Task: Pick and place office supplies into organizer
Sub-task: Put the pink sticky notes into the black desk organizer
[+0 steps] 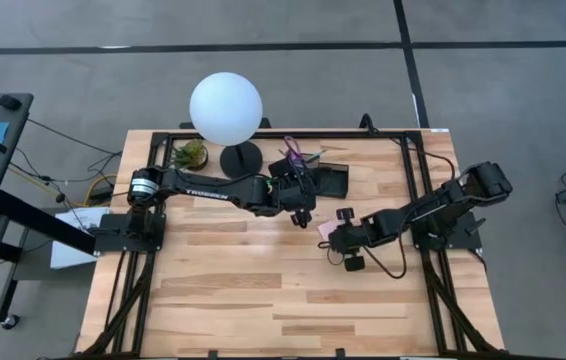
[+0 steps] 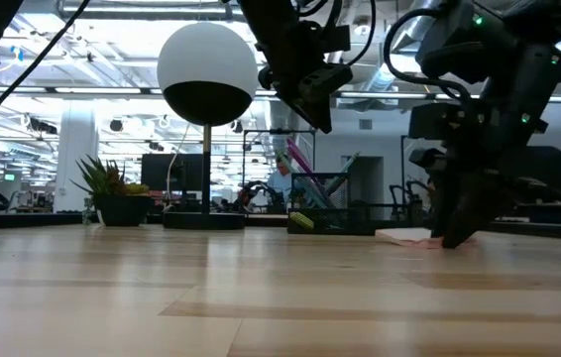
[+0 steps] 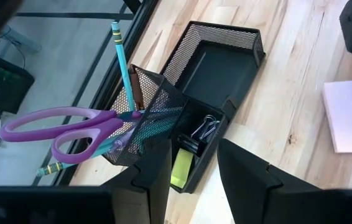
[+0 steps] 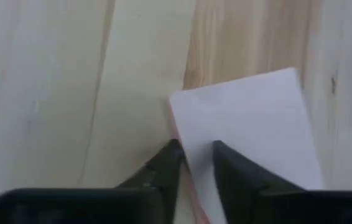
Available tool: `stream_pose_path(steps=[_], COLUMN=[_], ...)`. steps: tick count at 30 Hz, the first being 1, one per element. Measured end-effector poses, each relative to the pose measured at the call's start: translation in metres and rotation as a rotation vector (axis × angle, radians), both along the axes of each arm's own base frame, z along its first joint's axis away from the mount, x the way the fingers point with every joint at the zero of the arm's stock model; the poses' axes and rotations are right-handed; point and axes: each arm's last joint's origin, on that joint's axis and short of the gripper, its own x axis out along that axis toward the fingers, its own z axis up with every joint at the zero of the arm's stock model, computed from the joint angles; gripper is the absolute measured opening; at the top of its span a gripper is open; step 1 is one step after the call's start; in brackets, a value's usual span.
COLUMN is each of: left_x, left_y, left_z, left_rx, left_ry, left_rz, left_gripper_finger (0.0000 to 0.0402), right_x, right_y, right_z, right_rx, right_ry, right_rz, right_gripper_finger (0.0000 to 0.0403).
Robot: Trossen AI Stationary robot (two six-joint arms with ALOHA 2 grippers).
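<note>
Two neighbours, globe lamp [image 1: 226, 110] and potted plant [image 1: 192, 153], flank organizer [image 1: 315, 176].

Black wire-mesh metal organizer [image 3: 216, 59], matt paper sticky pad [image 4: 250, 137], smooth pale wooden table [image 1: 263, 290].

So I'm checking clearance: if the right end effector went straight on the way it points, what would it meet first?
Probably the pink sticky pad; the right end effector straddles its edge, with the table directly beneath.

Right pincer [image 4: 193, 163] sits at the sticky pad [image 4: 250, 137] edge on the table [image 1: 263, 290]. Organizer [image 3: 216, 74] lies beyond the left pincer [image 3: 191, 180], scissors [image 3: 70, 127] inside.
</note>
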Motion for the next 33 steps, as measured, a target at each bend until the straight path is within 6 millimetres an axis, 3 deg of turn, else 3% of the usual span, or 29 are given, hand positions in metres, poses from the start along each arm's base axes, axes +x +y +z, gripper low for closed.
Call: stream_pose_path(steps=[3,5,10,22,28,33], left_x=[0.000,0.000,0.000,-0.002,-0.002,-0.002], left_y=[0.000,0.000,0.000,0.000,0.000,0.000], left_z=[0.000,0.000,0.000,-0.002,-0.002,-0.002], left_rx=[0.000,0.000,-0.015,-0.017,-0.011,-0.010], left_ry=[0.000,0.000,0.002,0.025,0.025,0.025], left_rz=[0.000,0.000,-0.011,-0.005,0.000,0.000], left_gripper_finger=[0.0125,0.0125,0.0125,0.0125,0.0125,0.0125], right_x=[0.002,0.003,0.004,-0.002,-0.009,-0.015], right_y=[-0.003,-0.005,-0.001,-0.003,-0.014,-0.037], right_z=[0.000,0.000,0.007,0.046,0.070,0.084], right_rx=[0.023,0.022,-0.032,-0.169,-0.315,-0.408], right_ry=[-0.012,-0.036,-0.144,-0.355,-0.445,-0.449], right_rz=[-0.041,-0.095,-0.137,-0.221,-0.259,-0.313], right_gripper_finger=[0.0032,0.0011,0.0004,0.0001,0.0000,0.0000])
